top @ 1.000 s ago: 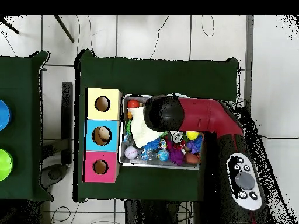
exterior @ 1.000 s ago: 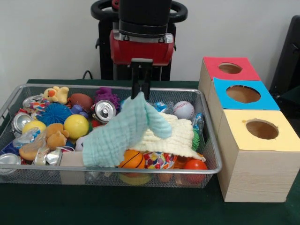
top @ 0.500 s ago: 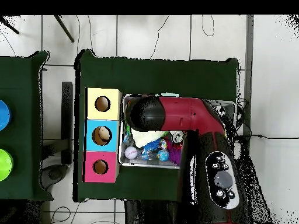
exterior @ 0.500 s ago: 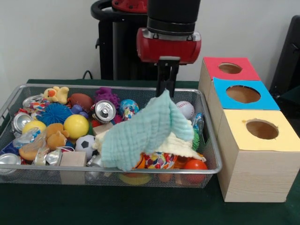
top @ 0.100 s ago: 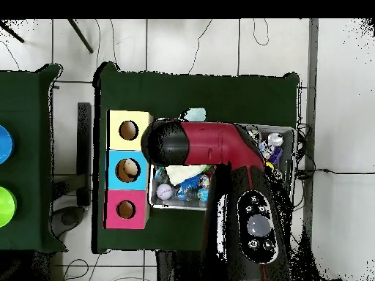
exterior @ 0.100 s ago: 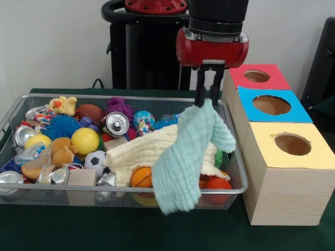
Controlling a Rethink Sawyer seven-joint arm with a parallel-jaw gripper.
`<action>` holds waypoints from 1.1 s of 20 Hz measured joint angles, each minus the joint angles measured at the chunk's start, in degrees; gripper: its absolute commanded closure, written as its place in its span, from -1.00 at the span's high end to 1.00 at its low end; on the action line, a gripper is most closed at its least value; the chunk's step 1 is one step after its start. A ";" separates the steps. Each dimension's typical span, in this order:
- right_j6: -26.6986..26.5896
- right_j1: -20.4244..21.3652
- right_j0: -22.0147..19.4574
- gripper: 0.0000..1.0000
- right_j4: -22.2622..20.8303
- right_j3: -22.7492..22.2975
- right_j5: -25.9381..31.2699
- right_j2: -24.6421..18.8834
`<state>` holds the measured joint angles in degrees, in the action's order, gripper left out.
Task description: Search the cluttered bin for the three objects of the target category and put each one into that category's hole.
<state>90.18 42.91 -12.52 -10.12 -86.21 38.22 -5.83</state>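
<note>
My gripper (exterior @ 0.100 s ago: pixel 207 102) is shut on the top of a pale green cloth (exterior @ 0.100 s ago: pixel 188 157), which hangs down over the right end of the wire bin (exterior @ 0.100 s ago: pixel 15 107). A cream cloth (exterior @ 0.100 s ago: pixel 152 149) lies spread over toys in the bin below it. To the right stand three boxes with holes: red (exterior @ 0.100 s ago: pixel 256 76), blue (exterior @ 0.100 s ago: pixel 271 105) and yellow (exterior @ 0.100 s ago: pixel 292 144). In the overhead view the red arm (top @ 0.100 s ago: pixel 212 146) covers most of the bin, a corner of the green cloth (top @ 0.100 s ago: pixel 195 114) shows above it, and the boxes (top @ 0.100 s ago: pixel 129 170) sit at the left.
The bin holds several balls, crushed cans (exterior @ 0.100 s ago: pixel 116 123), a yellow ball (exterior @ 0.100 s ago: pixel 85 140), a plush duck (exterior @ 0.100 s ago: pixel 63 105), a small basketball (exterior @ 0.100 s ago: pixel 141 177) and a wooden block (exterior @ 0.100 s ago: pixel 81 178). Dark green cloth (exterior @ 0.100 s ago: pixel 104 230) covers the table.
The gripper has carried the green cloth to the right, from mid-bin to the bin's right end. The cloth now hangs free, and the cream cloth beneath is uncovered.
</note>
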 measured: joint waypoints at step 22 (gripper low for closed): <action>0.00 -0.07 -0.33 1.00 1.79 -0.01 0.00 2.99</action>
<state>90.18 42.84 -12.85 -8.33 -86.22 38.22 -2.84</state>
